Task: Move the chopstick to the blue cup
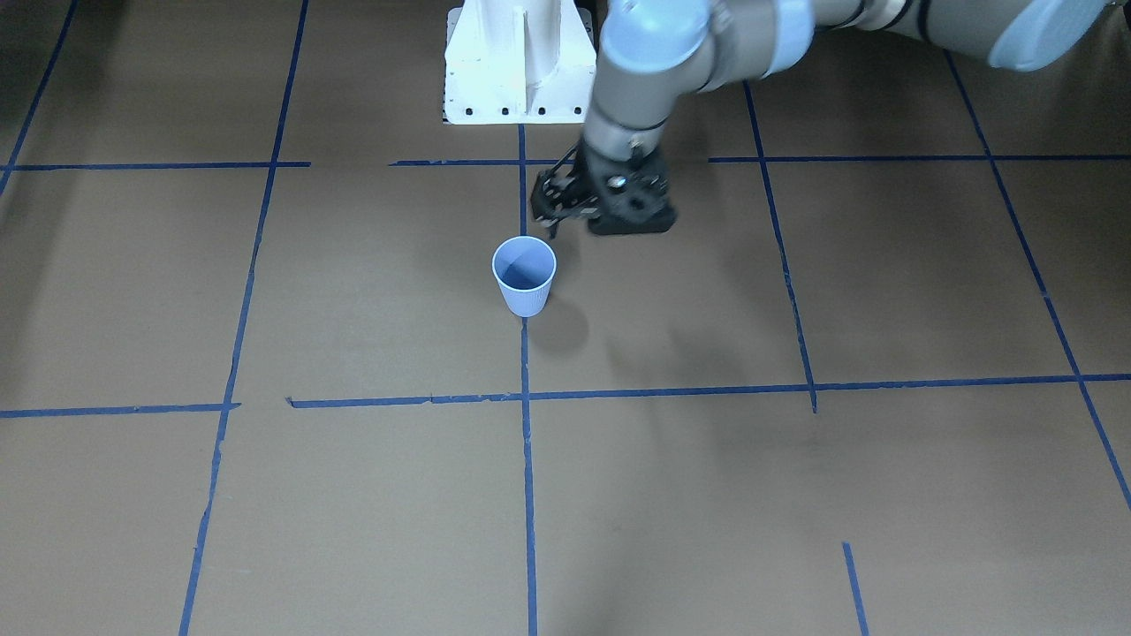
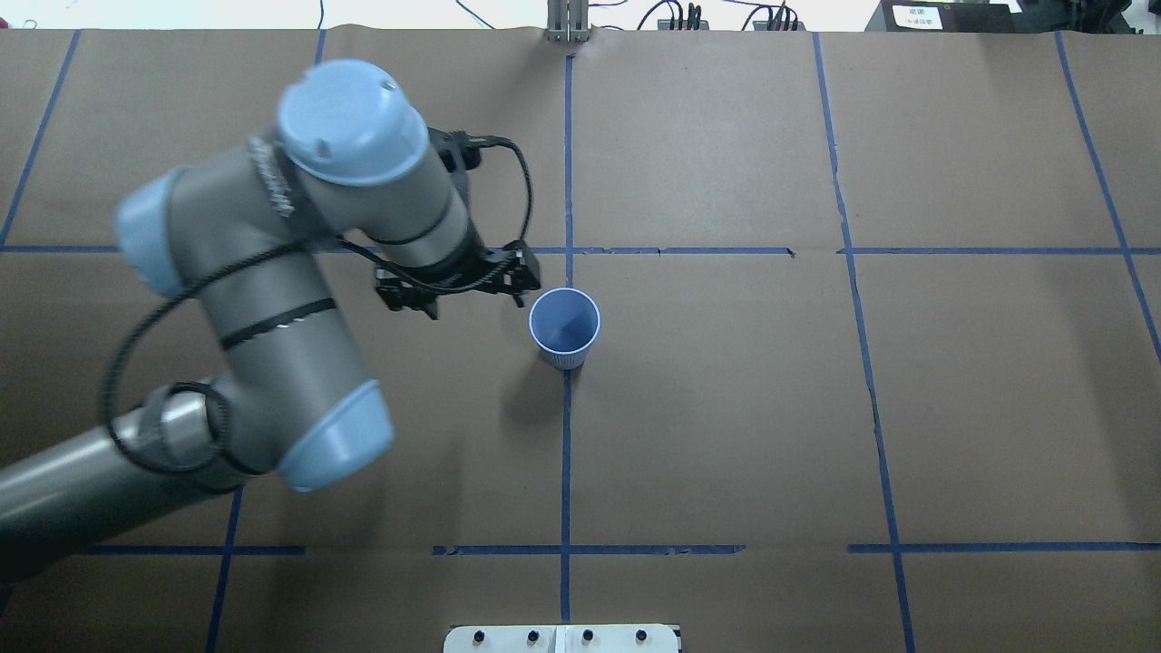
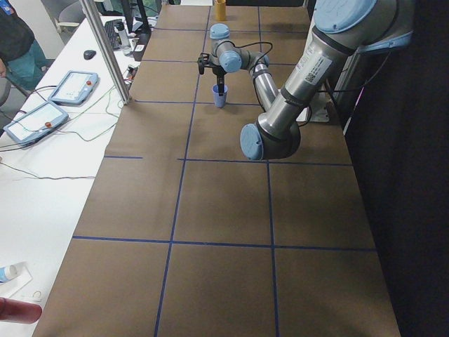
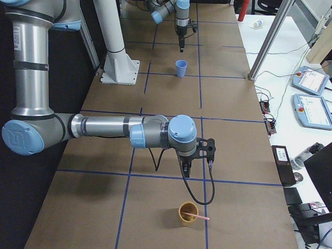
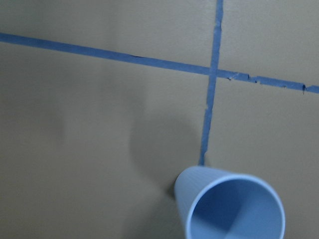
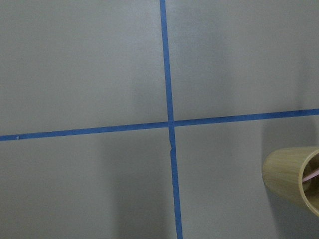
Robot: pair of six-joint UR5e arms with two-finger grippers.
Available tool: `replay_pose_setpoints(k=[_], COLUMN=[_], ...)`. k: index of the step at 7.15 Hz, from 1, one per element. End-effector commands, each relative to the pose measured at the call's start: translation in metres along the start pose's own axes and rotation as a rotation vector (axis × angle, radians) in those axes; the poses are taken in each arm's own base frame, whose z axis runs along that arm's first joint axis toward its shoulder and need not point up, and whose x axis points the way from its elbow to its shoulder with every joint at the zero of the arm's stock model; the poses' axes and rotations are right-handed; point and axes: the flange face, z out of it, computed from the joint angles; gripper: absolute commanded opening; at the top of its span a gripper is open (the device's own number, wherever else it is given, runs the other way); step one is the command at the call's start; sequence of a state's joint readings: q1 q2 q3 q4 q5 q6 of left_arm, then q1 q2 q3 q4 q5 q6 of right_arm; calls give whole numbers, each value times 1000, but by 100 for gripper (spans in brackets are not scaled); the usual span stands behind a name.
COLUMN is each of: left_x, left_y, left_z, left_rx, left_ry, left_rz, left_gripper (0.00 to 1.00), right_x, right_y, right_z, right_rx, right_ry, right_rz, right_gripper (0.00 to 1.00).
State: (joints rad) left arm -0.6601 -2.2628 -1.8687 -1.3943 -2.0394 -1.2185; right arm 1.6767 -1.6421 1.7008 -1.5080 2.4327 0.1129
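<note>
The blue cup (image 1: pixel 524 276) stands upright and empty on the centre tape line; it also shows in the overhead view (image 2: pixel 564 326) and the left wrist view (image 5: pixel 232 206). My left gripper (image 1: pixel 552 230) hangs just beside its rim, on the robot's side, fingertips wide apart, nothing seen between them. One pale-pink chopstick (image 4: pixel 197 216) leans in a tan cup (image 4: pixel 188 213) at the table's right end; both show in the right wrist view (image 6: pixel 294 174). My right gripper (image 4: pixel 187 168) hangs above the table close to that tan cup; I cannot tell if it is open or shut.
The white robot pedestal (image 1: pixel 517 62) stands behind the blue cup. Blue tape lines grid the brown table. A side table with teach pendants (image 4: pixel 311 104) and an aluminium post (image 4: pixel 270 36) runs along the far edge.
</note>
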Motion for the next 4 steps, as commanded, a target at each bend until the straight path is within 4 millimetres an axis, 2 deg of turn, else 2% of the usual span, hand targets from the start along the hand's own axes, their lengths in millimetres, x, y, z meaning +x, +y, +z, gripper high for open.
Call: replay_pose_setpoints(k=[1, 3, 4], left_x=[-89, -160, -184], left_y=[-18, -63, -80], left_z=[-69, -105, -119], left_rx=[44, 37, 43], left_ry=[-62, -85, -119], left_rz=[105, 166, 208], left_gripper=[100, 100, 100], right_x=[19, 68, 85], right_y=[12, 31, 28], right_z=[14, 35, 41], right_rx=[-30, 24, 76], right_ry=[9, 56, 101], right_rz=[29, 16, -22], right_gripper=[100, 100, 100])
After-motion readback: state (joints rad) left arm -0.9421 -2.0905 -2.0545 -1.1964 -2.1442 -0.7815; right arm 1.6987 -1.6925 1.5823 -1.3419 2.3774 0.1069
